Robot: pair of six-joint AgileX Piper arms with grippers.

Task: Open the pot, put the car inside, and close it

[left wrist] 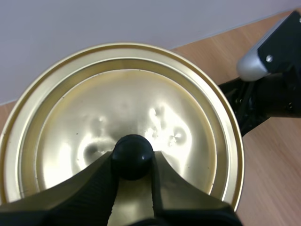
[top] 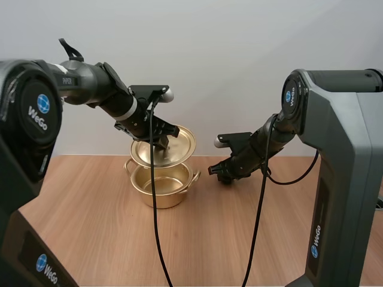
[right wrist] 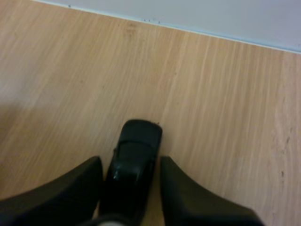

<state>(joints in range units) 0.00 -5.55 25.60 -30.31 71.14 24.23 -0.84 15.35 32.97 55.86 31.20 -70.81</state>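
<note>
The knob of the lid is pinched between the fingertips of the left gripper. The lid is held tilted, its upper face turned toward that gripper's wrist. Directly beneath this gripper the pot is seen standing open on the table, and the lid is held apart from its rim.

The right gripper is held low over the table beside the pot, on the side away from the left gripper. It is closing on the car, each flank of which is faced by one finger. The car's long axis is laid parallel to the fingers. One end projects past the fingertips, pointing away from the wrist. Which end is the front cannot be told.
</note>
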